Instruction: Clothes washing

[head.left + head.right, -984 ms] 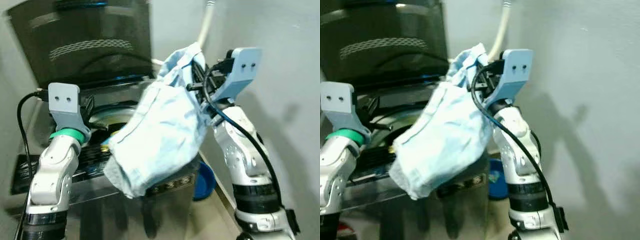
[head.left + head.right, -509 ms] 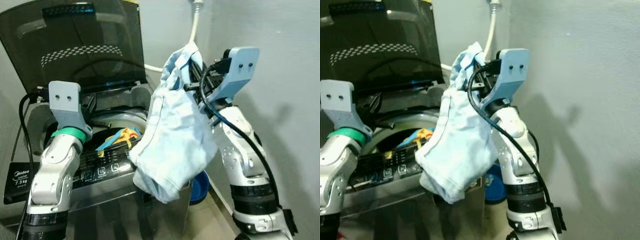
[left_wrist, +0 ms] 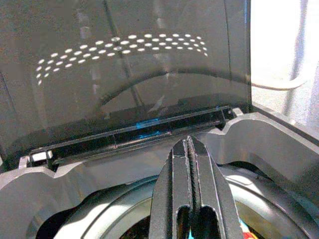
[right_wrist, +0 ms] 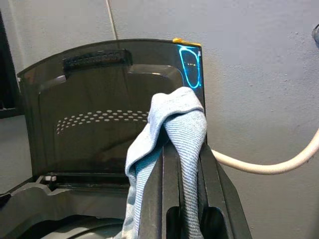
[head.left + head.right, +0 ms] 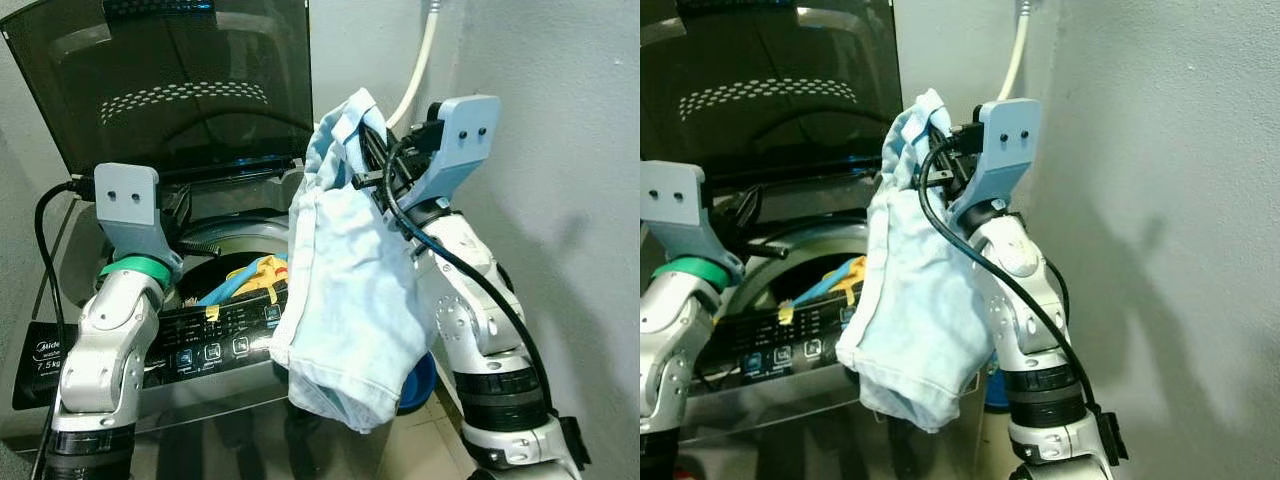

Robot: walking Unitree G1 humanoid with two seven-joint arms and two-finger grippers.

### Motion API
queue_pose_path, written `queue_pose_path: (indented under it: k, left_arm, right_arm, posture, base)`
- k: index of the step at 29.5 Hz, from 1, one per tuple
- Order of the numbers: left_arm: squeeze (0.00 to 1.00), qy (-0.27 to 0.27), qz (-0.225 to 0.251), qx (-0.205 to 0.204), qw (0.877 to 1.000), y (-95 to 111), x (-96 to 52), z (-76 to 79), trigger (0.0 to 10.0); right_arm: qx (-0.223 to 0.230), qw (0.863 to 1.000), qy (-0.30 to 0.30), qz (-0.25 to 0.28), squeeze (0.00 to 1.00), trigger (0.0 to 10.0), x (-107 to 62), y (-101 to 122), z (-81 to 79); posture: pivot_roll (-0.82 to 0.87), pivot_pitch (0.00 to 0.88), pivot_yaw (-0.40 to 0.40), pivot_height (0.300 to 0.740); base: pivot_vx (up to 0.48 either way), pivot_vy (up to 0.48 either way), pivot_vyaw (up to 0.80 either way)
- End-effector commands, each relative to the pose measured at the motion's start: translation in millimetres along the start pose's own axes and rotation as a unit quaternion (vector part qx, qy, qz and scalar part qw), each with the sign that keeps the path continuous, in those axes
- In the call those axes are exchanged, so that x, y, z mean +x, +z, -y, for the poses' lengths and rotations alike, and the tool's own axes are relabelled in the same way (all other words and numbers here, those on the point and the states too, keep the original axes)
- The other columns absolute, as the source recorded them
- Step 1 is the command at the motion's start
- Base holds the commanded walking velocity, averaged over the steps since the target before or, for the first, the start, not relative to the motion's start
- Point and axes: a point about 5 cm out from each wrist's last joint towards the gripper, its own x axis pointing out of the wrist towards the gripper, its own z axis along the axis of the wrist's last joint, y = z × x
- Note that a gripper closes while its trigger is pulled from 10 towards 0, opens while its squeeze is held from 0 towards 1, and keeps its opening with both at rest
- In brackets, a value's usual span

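A light blue garment (image 5: 350,300) hangs from my right gripper (image 4: 173,145), which is shut on its top fold; the cloth drapes over the fingertips. It dangles beside the right front corner of the top-loading washing machine (image 5: 100,345), its lower end below the control panel. The machine's dark lid (image 5: 180,80) stands open. Inside the drum lie colourful clothes (image 5: 245,275). My left gripper (image 3: 189,143) is shut with nothing in it, held above the drum's left rim and pointing at the lid hinge.
A white hose (image 5: 415,70) runs up the wall behind the machine. A blue basin (image 5: 422,380) sits on the floor between the machine and my right arm. A grey wall (image 5: 1180,200) stands close on the right.
The garment, which was spread out over the machine's front, has swung back and now hangs straight down by the right corner. The right gripper keeps hold. The camera has shifted slightly.
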Motion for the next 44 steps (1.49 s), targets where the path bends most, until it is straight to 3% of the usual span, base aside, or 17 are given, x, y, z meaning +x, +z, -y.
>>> queue_pose_path:
  k: [1, 9, 18, 20, 22, 24, 25, 27, 28, 29, 30, 31, 33, 34, 35, 38, 44]
  left_arm:
    - [0.00, 0.007, 0.008, 0.004, 1.000, 2, -3.2, -3.2, 10.0]
    - [0.00, 0.000, 0.011, 0.004, 1.000, 2, -4.2, -2.0, 10.0]
    - [0.00, -0.002, 0.012, 0.022, 1.000, 2, -5.5, -2.6, 10.0]
    - [0.00, 0.002, 0.014, 0.033, 0.999, 3, -4.3, -5.9, 10.0]
    - [0.00, 0.005, 0.012, 0.039, 0.999, 3, -3.3, -7.3, 10.0]
    - [0.00, 0.005, 0.012, 0.039, 0.999, 3, -3.3, -7.3, 10.0]
    - [0.00, 0.007, 0.011, 0.046, 0.999, 2, -2.9, -7.8, 10.0]
    - [0.00, 0.007, 0.011, 0.046, 0.999, 2, -2.9, -7.8, 10.0]
    - [0.00, 0.008, 0.010, 0.049, 0.999, 1, -4.2, -6.6, 10.0]
    - [0.00, 0.008, 0.010, 0.049, 0.999, 1, -4.2, -6.6, 10.0]
    - [0.00, 0.008, 0.011, 0.054, 0.998, 1, -6.5, -4.9, 10.0]
    - [0.00, 0.008, 0.011, 0.054, 0.998, 1, -6.5, -4.9, 10.0]
    - [0.00, 0.013, 0.014, 0.063, 0.998, 3, -12.7, -5.9, 10.0]
    - [0.00, 0.013, 0.014, 0.063, 0.998, 3, -12.7, -5.9, 10.0]
    - [0.00, 0.018, 0.013, 0.066, 0.998, 3, -15.5, -8.2, 10.0]
    - [0.00, 0.022, 0.012, 0.069, 0.997, 3, -18.7, -11.1, 10.0]
    - [0.00, 0.013, 0.008, 0.071, 0.997, 1, -17.9, -10.1, 10.0]
  right_arm:
    - [0.006, 1.000, 0.011, -0.004, 0.00, 10.0, -0.5, -4, -4.4]
    - [0.009, 1.000, 0.020, -0.006, 0.00, 10.0, -0.7, -5, -6.9]
    - [0.024, 1.000, 0.019, -0.006, 0.00, 10.0, 0.4, -7, -7.9]
    - [0.061, 0.998, 0.023, -0.020, 0.00, 10.0, 13.7, -14, -10.8]
    - [0.064, 0.997, 0.034, -0.035, 0.00, 10.0, 27.6, -20, -16.0]
    - [0.064, 0.997, 0.034, -0.035, 0.00, 10.0, 27.6, -20, -16.0]
    - [0.055, 0.995, 0.055, -0.055, 0.00, 10.0, 45.5, -26, -26.4]
    - [0.055, 0.995, 0.055, -0.055, 0.00, 10.0, 45.5, -26, -26.4]
    - [0.058, 0.994, 0.080, -0.043, 0.00, 10.0, 70.1, -13, -42.5]
    - [0.058, 0.994, 0.080, -0.043, 0.00, 10.0, 70.1, -13, -42.5]
    - [0.097, 0.991, 0.091, -0.006, 0.00, 10.0, 90.1, 12, -52.7]
    - [0.097, 0.991, 0.091, -0.006, 0.00, 10.0, 90.1, 12, -52.7]
    - [0.218, 0.970, 0.067, 0.081, 0.00, 10.0, 110.8, 64, -46.3]
    - [0.218, 0.970, 0.067, 0.081, 0.00, 10.0, 110.8, 64, -46.3]
    - [0.259, 0.959, 0.054, 0.102, 0.00, 10.0, 113.2, 78, -36.2]
    - [0.276, 0.954, 0.050, 0.102, 0.00, 10.0, 112.6, 82, -25.7]
    - [0.252, 0.962, 0.077, 0.070, 0.00, 10.0, 111.5, 70, -27.4]
  posture:
    - [0.03, 0.003, 0.084, 0.740]
    - [0.04, 0.000, 0.079, 0.740]
    - [0.04, 0.000, 0.078, 0.740]
    - [0.03, 0.008, 0.080, 0.740]
    - [0.02, 0.012, 0.077, 0.740]
    - [0.02, 0.012, 0.077, 0.740]
    - [0.03, 0.015, 0.072, 0.740]
    - [0.03, 0.015, 0.072, 0.740]
    - [0.05, 0.018, 0.051, 0.740]
    - [0.05, 0.018, 0.051, 0.740]
    - [0.07, 0.024, 0.023, 0.740]
    - [0.07, 0.024, 0.023, 0.740]
    - [0.09, 0.035, -0.006, 0.740]
    - [0.09, 0.035, -0.006, 0.740]
    - [0.09, 0.038, -0.011, 0.740]
    - [0.09, 0.040, -0.007, 0.740]
    - [0.07, 0.035, 0.019, 0.740]
  base:
    - [0.000, 0.480, 0.00]
    - [0.000, 0.477, 0.00]
    - [0.000, 0.000, 0.00]
    - [0.000, 0.000, 0.00]
    - [0.000, 0.000, 0.00]
    - [0.000, 0.000, 0.00]
    - [0.000, 0.000, 0.00]
    - [0.000, 0.000, 0.00]
    - [0.000, 0.000, 0.00]
    - [0.000, 0.000, 0.00]
    - [0.000, 0.000, 0.00]
    - [0.000, 0.000, 0.00]
    - [0.000, 0.000, 0.00]
    - [0.000, 0.000, 0.00]
    - [0.000, 0.000, 0.00]
    - [0.000, 0.000, 0.00]
    - [0.000, 0.000, 0.00]
